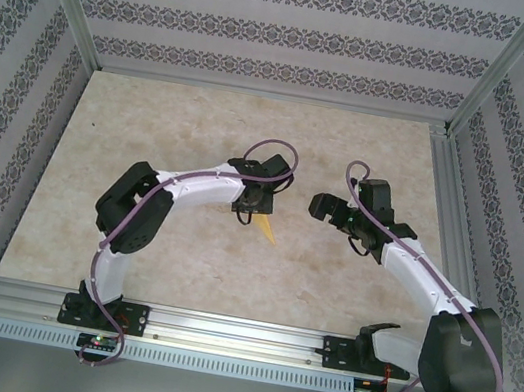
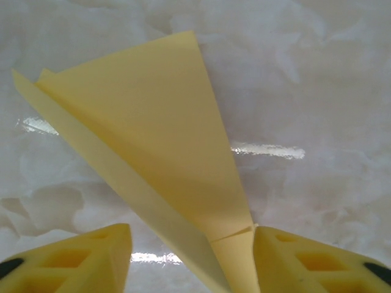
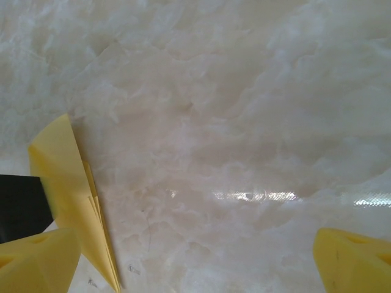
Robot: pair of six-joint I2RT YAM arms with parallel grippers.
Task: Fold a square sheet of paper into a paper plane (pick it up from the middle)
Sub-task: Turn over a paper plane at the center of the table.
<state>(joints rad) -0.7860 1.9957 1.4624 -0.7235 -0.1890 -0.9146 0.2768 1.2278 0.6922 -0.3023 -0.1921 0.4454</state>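
Now | step: folds look done, finishing | paper plane (image 2: 165, 140) near counter (image 1: 151, 136) centre, jutting toward 5 o'clock from left hand (image 1: 253, 202) | left hand: fingers apart, plane's tail between them | right hand (image 3: 197, 235): at 3 o'clock, spread wide, empty | next: probably close left fingers on paper | count: one plane, two hands

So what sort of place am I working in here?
Probably a lab robot test cell: an aluminium frame, patterned wall panels on three sides, and a marble-look tabletop inside.
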